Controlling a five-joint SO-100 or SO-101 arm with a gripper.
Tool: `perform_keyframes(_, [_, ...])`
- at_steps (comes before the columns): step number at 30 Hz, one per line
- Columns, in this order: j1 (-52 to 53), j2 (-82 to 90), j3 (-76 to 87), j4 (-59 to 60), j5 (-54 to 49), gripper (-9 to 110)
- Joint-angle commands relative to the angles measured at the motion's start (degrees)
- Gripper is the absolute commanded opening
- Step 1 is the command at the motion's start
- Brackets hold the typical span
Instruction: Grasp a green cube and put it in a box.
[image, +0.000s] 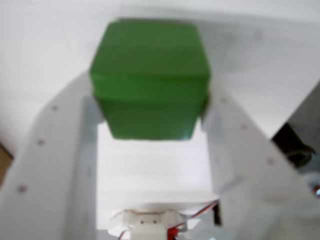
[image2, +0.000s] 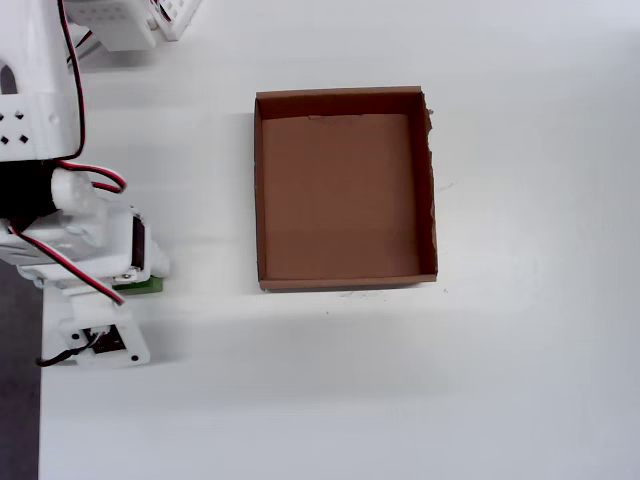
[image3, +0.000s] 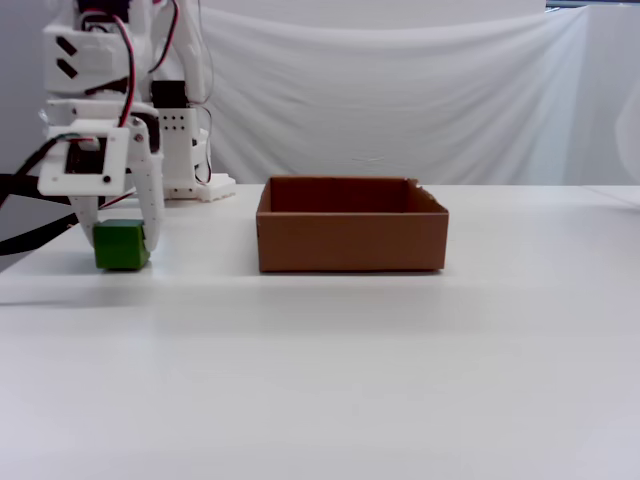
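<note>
Cube: small solid bright green cube (image3: 121, 245), matte plain faces, square edges; sits on the white bench (image3: 400, 370) at the far left of the fixed view, well apart from the box.
Handling: probably light and rigid, no give under pressure; matte skin likely offers fair friction against smooth plastic; not fragile by the look of it.
Hold: best across two opposite flat faces, about mid-height, fingers square to the faces so no twisting out.
Hand: white two-finger plastic hand (image: 152, 112) straddles the cube; in the wrist view both fingers (image: 227, 117) meet the cube's left and right sides, so clamped on it or just at contact; grip force not readable.
Lift: in the fixed view the cube's base appears level with the bench, so probably not yet raised.
Overhead: cube nearly hidden under the arm, only a green sliver (image2: 140, 286) visible at the left.
Box: shallow rectangular brown cardboard tray (image2: 259, 190), low walls, ragged right edge in the overhead view, empty; lies to the right of the cube.
Path: bare bench between cube and box; near-left wall of the box is the only obstacle, needs clearing by height.
Surroundings: white cloth backdrop (image3: 400, 100) behind; red and black wires (image2: 72, 90) along the arm, clear of the cube.
</note>
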Motion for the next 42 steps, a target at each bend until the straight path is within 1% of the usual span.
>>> perform_keyframes(1, [-0.4,0.7,-2.7,0.4,0.1,15])
perform_keyframes(2, [-1.0,0.7,-8.6,6.8,1.0,14])
perform_keyframes(4, [-1.5,0.7,-11.2,9.8,1.5,14])
perform_keyframes(12, [-5.8,0.9,-21.8,20.7,6.9,13])
perform_keyframes(23, [-19.2,-1.8,-36.0,31.4,19.5,13])
perform_keyframes(26, [-23.6,-3.7,-39.1,32.7,23.5,14])
perform_keyframes(33, [-33.7,-7.0,-40.5,31.6,32.9,14])
perform_keyframes(37, [-38.3,-8.3,-39.8,30.6,36.4,14])
perform_keyframes(42, [-42.0,-8.3,-34.8,25.8,38.7,14])
